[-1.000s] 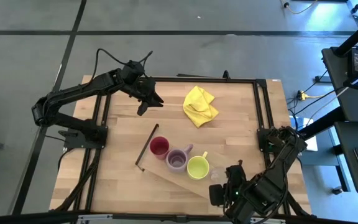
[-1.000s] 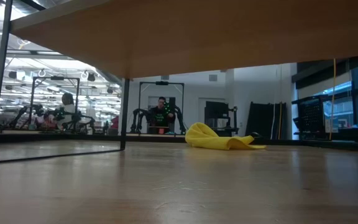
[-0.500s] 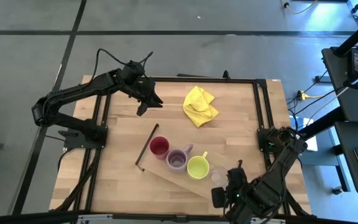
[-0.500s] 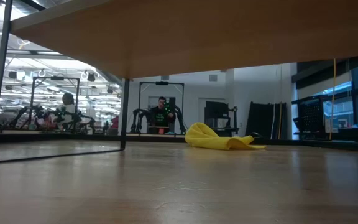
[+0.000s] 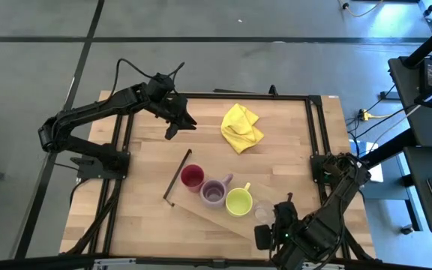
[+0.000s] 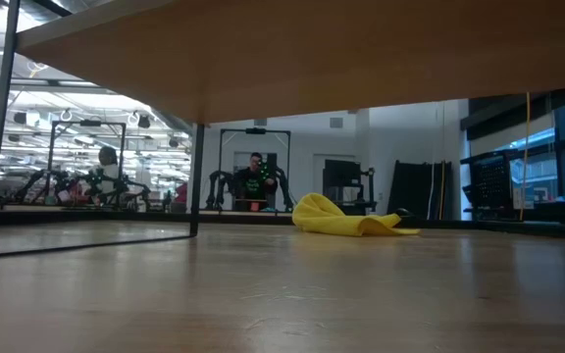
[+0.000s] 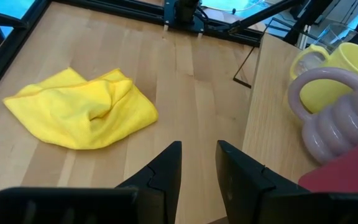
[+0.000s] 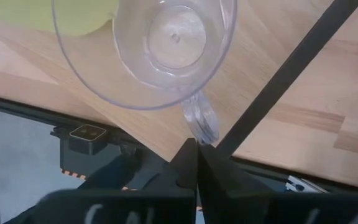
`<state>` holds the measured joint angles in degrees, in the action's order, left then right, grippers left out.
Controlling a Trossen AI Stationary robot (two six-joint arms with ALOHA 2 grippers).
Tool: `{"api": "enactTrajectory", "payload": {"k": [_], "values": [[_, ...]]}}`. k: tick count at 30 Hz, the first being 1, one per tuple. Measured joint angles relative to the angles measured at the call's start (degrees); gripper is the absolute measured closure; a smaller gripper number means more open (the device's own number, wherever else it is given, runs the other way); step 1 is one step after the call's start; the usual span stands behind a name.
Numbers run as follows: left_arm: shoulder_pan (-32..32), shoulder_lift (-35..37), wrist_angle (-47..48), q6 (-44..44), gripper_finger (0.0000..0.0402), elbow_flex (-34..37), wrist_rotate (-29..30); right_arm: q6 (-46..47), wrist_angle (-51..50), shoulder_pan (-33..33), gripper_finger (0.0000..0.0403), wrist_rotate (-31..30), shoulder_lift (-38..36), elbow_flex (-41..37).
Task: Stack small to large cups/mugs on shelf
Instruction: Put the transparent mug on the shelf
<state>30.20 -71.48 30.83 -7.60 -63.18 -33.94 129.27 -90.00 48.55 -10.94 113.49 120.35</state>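
Observation:
The shelf (image 5: 201, 206) lies slantwise on the table, near the front. On it stand, in a row, a red cup (image 5: 192, 177), a purple mug (image 5: 214, 193), a yellow-green mug (image 5: 239, 201) and a clear glass (image 5: 263, 212) with a handle. My right gripper (image 8: 192, 149) is shut at the table's near right, its tips at the glass's handle (image 8: 201, 121). My left gripper (image 7: 197, 158) is open and empty above the table's far left part (image 5: 178, 124). It faces the yellow cloth (image 7: 82, 109) and the mugs. My right gripper's shut fingertips (image 8: 188, 152) stand right at the outer end of the clear glass's handle (image 8: 204, 132), coming from the table's near side. I cannot tell whether they touch it. The glass stands upright on the shelf's end.
The yellow cloth (image 5: 241, 127) lies at the table's far middle. The shelf's thin black rails stand at its short ends (image 5: 177, 176), and one crosses beside the glass (image 8: 291, 68). In the low view the shelf board (image 6: 292, 59) spans overhead. A person (image 6: 255, 176) sits far behind.

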Motion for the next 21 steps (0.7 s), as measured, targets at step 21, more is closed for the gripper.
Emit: {"api": "enactTrajectory", "payload": {"k": [21], "values": [[0.0,0.0,-0.24,1.06,0.0308,0.0,-0.01,-0.7,0.07,-2.15,0.0399,-1.09,-0.37,-0.02]]}}
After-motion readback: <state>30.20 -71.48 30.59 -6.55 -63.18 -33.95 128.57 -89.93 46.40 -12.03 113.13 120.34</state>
